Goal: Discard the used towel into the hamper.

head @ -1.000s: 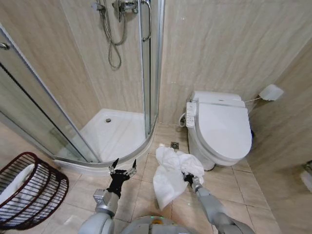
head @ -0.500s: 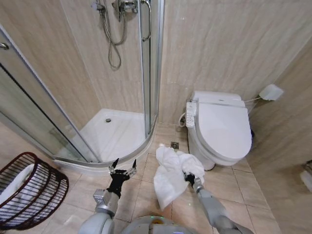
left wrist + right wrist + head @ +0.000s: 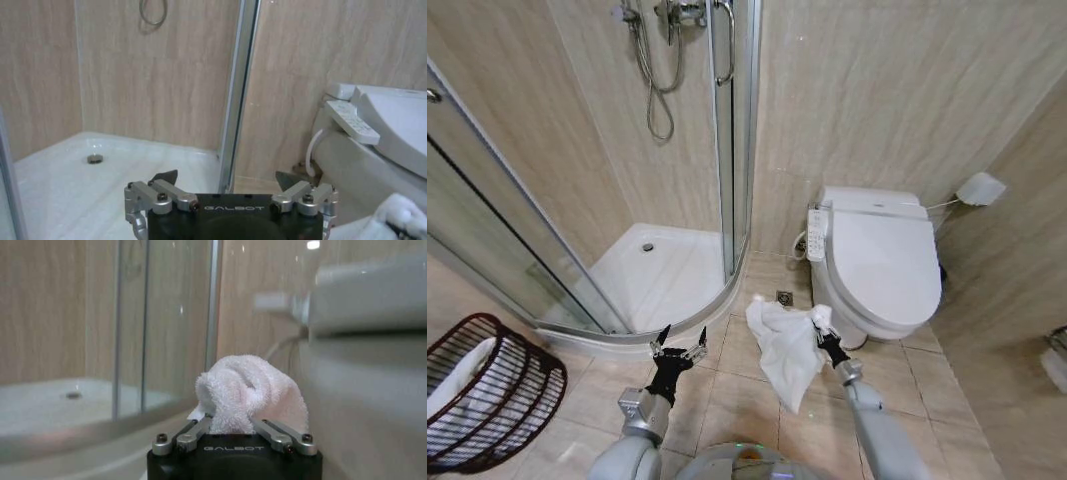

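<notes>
- The hamper (image 3: 487,390) is cut off by the frame's lower left edge in the head view; a pale cloth lies inside it, only partly visible through the ribs
- The towel (image 3: 787,350) hangs from the right gripper (image 3: 825,343) down to the floor (image 3: 727,385), just in front of the toilet (image 3: 877,260) and well apart from the hamper; its far part still lies on the tiles
- In the right wrist view the fingers (image 3: 193,432) are clamped on a bunched fold of towel, which hides the fingertips
- The left gripper (image 3: 677,352) hovers with its fingers spread apart and nothing between them, between the toilet and the hamper, near the shower tray (image 3: 662,280) rim
- Bare floor tiles lie open between the toilet and the hamper
- The left wrist view shows the toilet's side control panel (image 3: 350,120) and a corner of towel at its edge
</notes>
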Robot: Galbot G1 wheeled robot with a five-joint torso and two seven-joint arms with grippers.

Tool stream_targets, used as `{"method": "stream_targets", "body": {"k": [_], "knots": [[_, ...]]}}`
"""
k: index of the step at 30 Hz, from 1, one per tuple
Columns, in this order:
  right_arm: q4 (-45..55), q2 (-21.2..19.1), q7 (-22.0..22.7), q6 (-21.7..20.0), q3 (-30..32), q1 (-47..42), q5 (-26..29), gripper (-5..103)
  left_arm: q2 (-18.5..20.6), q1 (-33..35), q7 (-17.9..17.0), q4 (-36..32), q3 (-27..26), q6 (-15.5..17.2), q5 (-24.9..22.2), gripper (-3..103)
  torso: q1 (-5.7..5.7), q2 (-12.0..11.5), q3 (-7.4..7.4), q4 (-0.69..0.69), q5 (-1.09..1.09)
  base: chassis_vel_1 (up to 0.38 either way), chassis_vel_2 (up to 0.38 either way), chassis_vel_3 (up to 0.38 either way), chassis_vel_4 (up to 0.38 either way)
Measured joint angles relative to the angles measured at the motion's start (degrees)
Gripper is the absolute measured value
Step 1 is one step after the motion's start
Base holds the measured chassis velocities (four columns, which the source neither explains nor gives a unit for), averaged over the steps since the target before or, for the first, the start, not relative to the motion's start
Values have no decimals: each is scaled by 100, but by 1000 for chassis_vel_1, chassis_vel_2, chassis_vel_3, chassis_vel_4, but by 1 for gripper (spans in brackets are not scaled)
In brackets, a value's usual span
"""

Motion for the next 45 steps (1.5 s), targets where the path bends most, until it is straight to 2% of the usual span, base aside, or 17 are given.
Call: {"method": "stream_targets", "body": {"k": [17,35,45], "knots": [[2025,29,335,-32,46,-1184,73,11,0,0,0,0,0,0,0,99,0,0,0,-1,4,0,0,0,0],[4822,149,502,-107,394,-2807,-60,11,0,0,0,0,0,0,0,99,0,0,0,-1,4,0,0,0,0],[5017,11,479,60,723,-3213,216,11,0,0,0,0,0,0,0,99,1,4,3,-1,5,0,0,0,0]]}}
